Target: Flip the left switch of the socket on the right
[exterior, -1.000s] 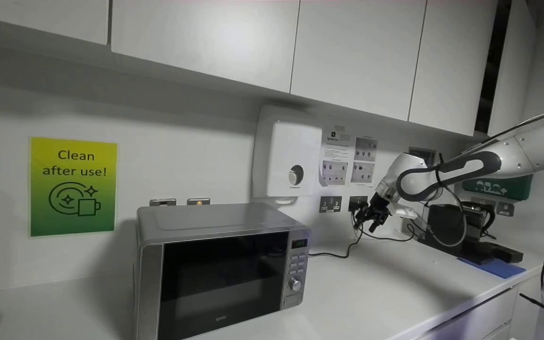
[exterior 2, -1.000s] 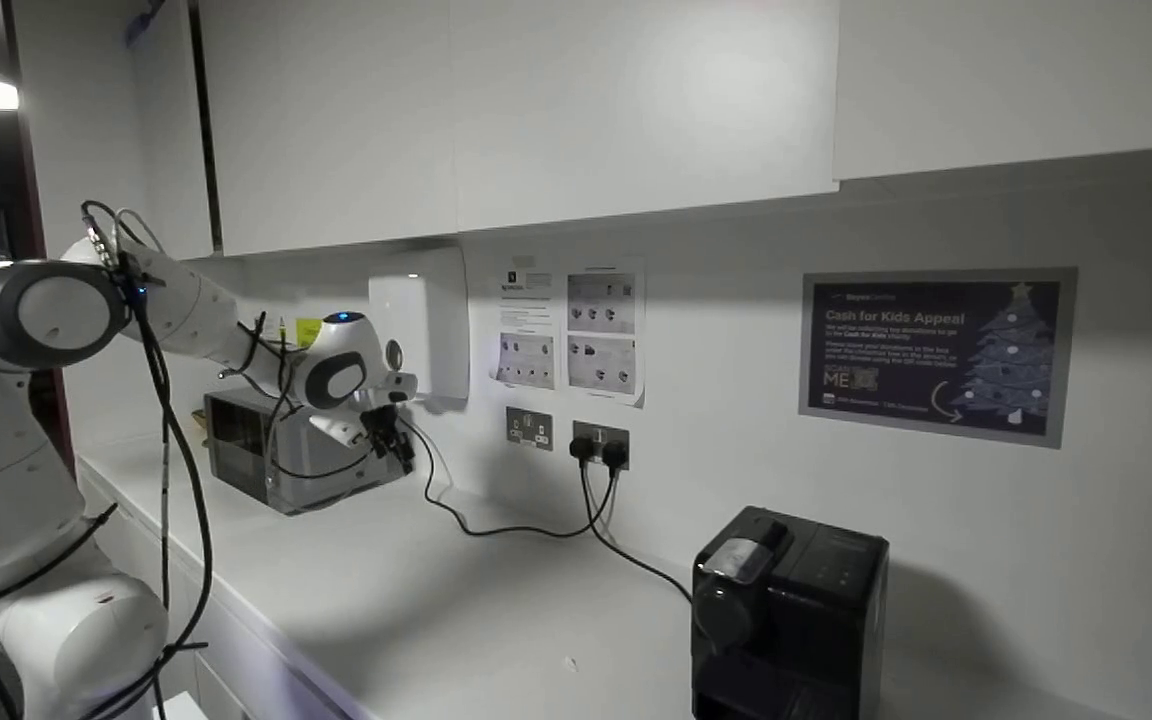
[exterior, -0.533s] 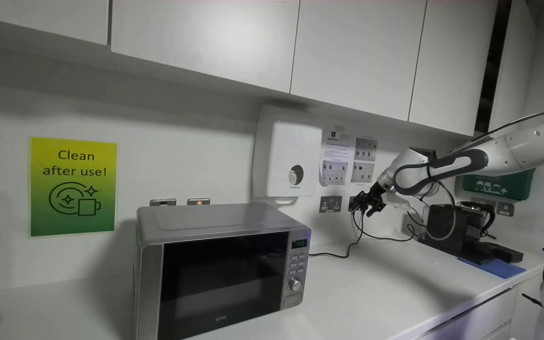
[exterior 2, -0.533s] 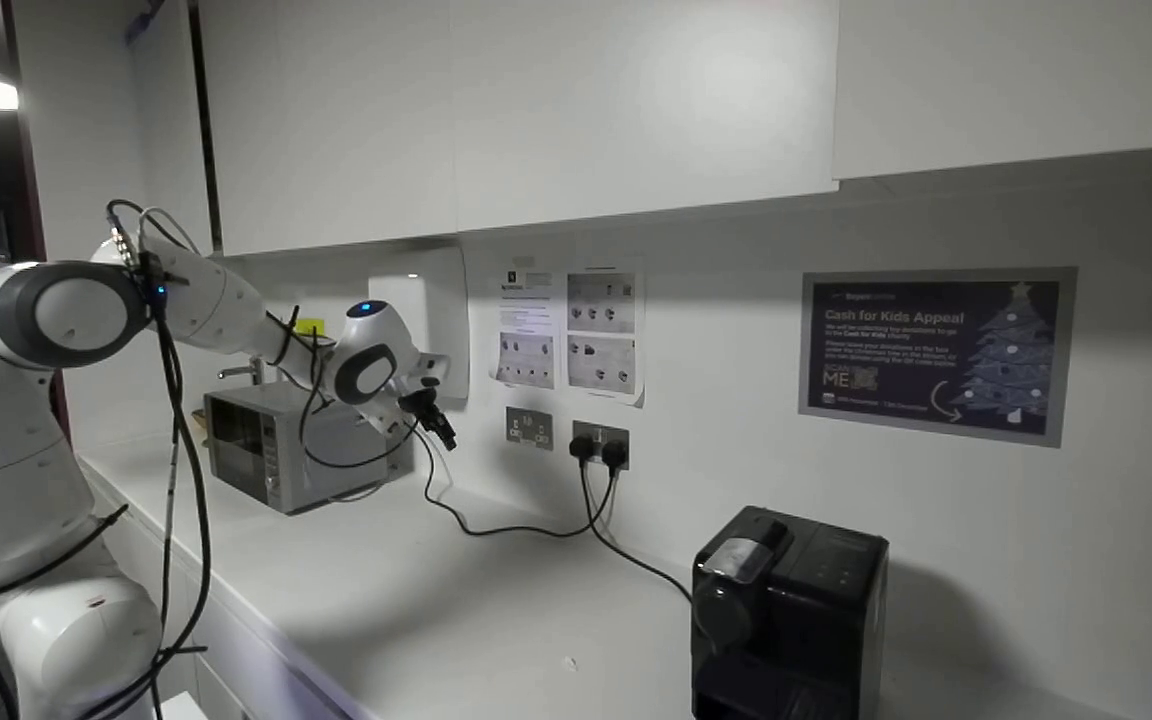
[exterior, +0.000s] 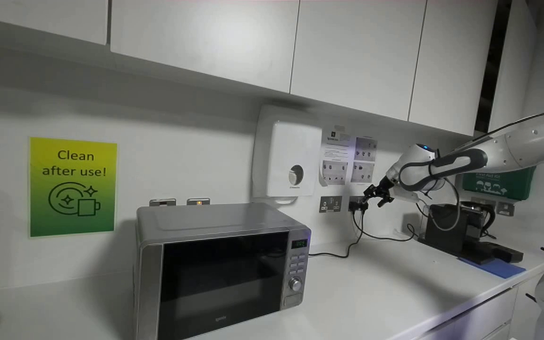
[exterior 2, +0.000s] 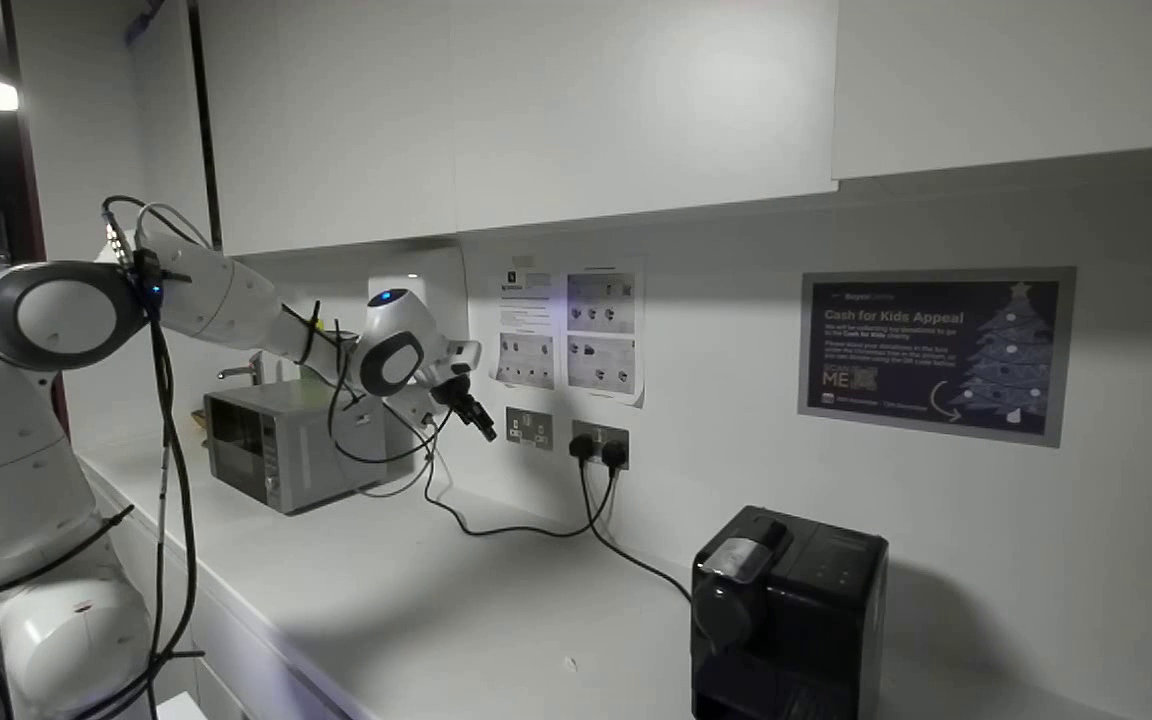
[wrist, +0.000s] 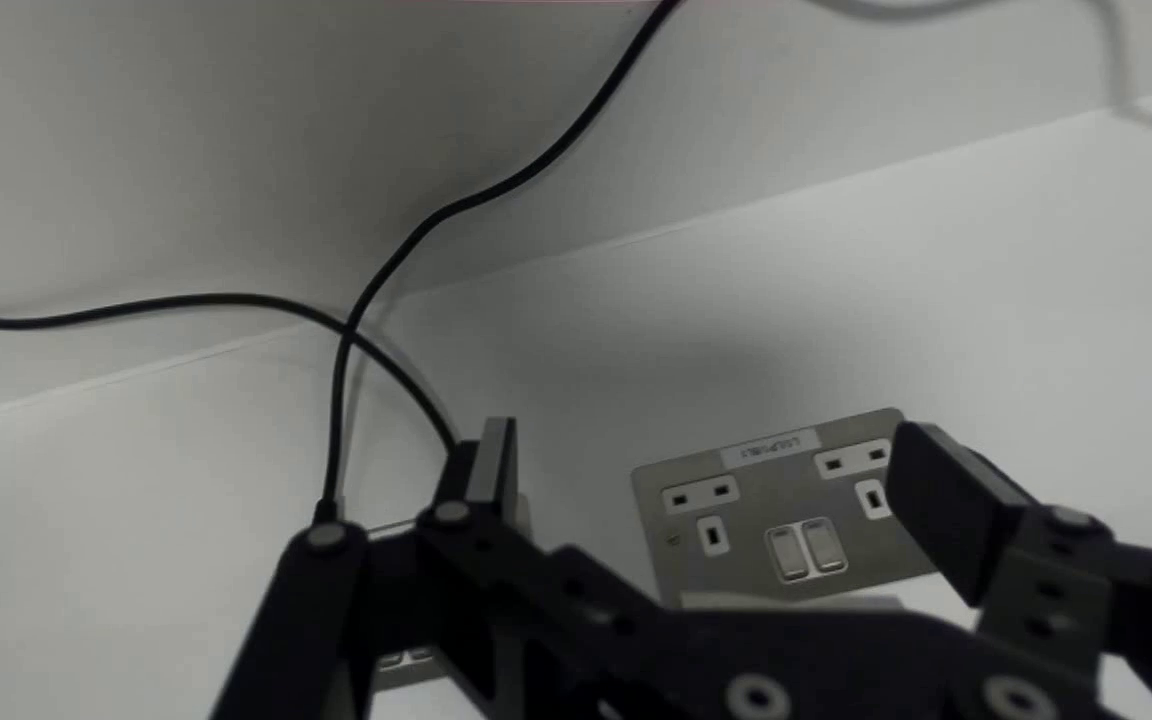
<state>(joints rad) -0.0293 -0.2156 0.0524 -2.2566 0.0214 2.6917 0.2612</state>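
Socket (exterior 2: 600, 438), a grey plate on the wall (exterior 2: 716, 400), sits just right of a matching plate (wrist: 776, 490) in both exterior views and holds two black plugs (exterior 2: 615, 455) side by side. Two black cables (wrist: 216, 300) hang from them and cross below; one runs left toward the microwave (exterior: 220, 271), the other right toward the black coffee machine (exterior 2: 816, 600). I have the fingers (wrist: 941, 500) released and spread wide, hanging in the air over the worktop (exterior 2: 476, 620), apart from both plates. In my wrist view one of the fingers blocks most of the socket, leaving strips of its rim and the ends of its switches (wrist: 420, 655), so I cannot tell how either is set. The matching plate lies more in my line of sight: two slotted outlets (wrist: 701, 495) and two rockers (wrist: 806, 550). The microwave is closed, and its dark glass hides the inside from me. Two more plates (exterior: 198, 201) show above its top edge in an exterior view, one with an orange spot. The white dispenser (exterior: 284, 156) on the wall has one round window with something pale inside. I count two printed sheets (exterior 2: 604, 335) above the socket and the matching plate, one poster (exterior 2: 916, 360) with a tree, one "Clean after use!" sign (exterior: 72, 186), and one green box (exterior: 498, 184) up on the wall. Cupboards (exterior 2: 636, 110) line the wall overhead.
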